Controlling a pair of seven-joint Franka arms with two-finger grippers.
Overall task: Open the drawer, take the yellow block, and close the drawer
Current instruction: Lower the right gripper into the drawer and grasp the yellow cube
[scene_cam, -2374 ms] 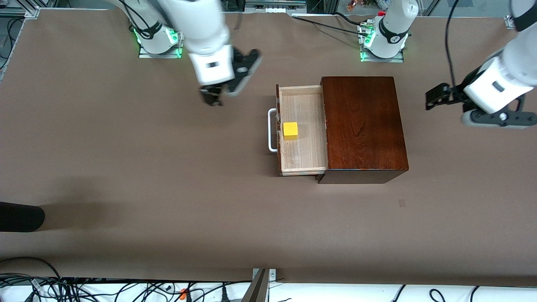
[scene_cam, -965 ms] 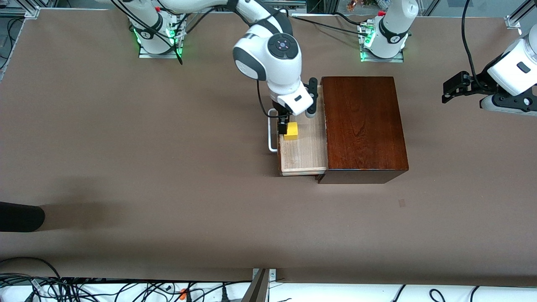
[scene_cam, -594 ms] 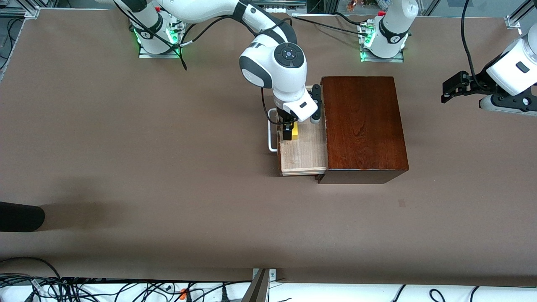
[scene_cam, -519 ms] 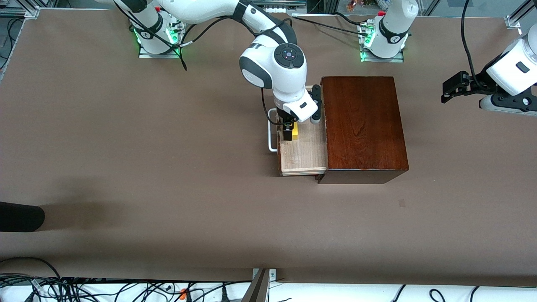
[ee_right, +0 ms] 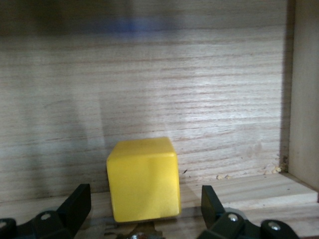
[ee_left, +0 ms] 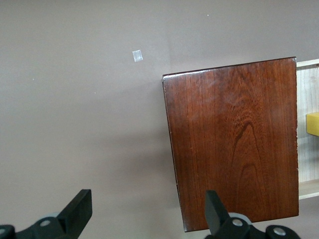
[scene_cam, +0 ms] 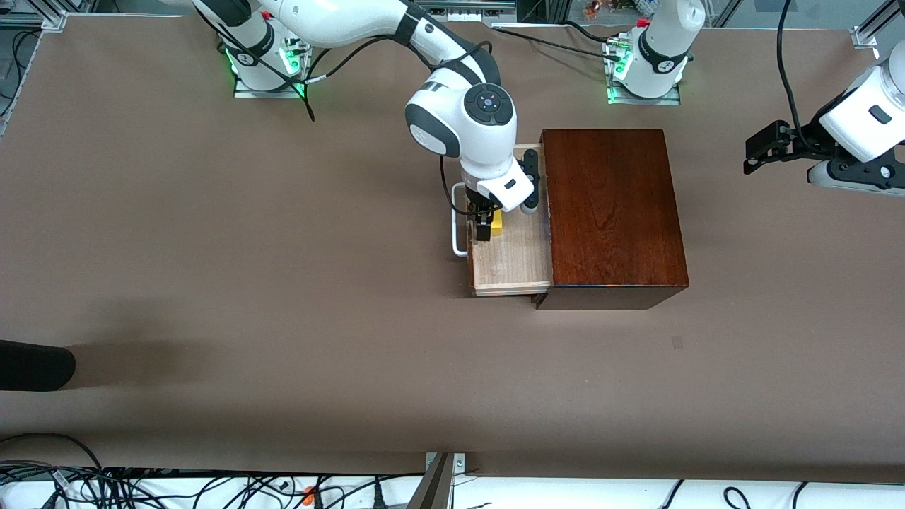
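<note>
The drawer [scene_cam: 512,263] stands pulled out of its reddish-brown box [scene_cam: 608,212], with its white handle [scene_cam: 456,220] toward the right arm's end of the table. The yellow block [scene_cam: 499,223] rests on the drawer's pale floor [ee_right: 199,99] close to the drawer front. My right gripper [ee_right: 144,205] is down inside the drawer, open, one finger [ee_right: 77,203] on each side of the yellow block [ee_right: 143,179] with a gap to each. My left gripper [scene_cam: 760,148] hangs open and empty over the table beside the box [ee_left: 234,139], toward the left arm's end, waiting.
The drawer's side wall [ee_right: 304,99] rises close to my right gripper. A black object [scene_cam: 35,364] juts in at the right arm's end of the table, nearer the front camera. A small tape mark [scene_cam: 677,342] lies on the brown table. Cables [scene_cam: 212,488] run along the front edge.
My right gripper has come down into the drawer and now straddles the yellow block, covering part of it. The left arm has shifted a little away from the box; the block and the drawer have not moved.
</note>
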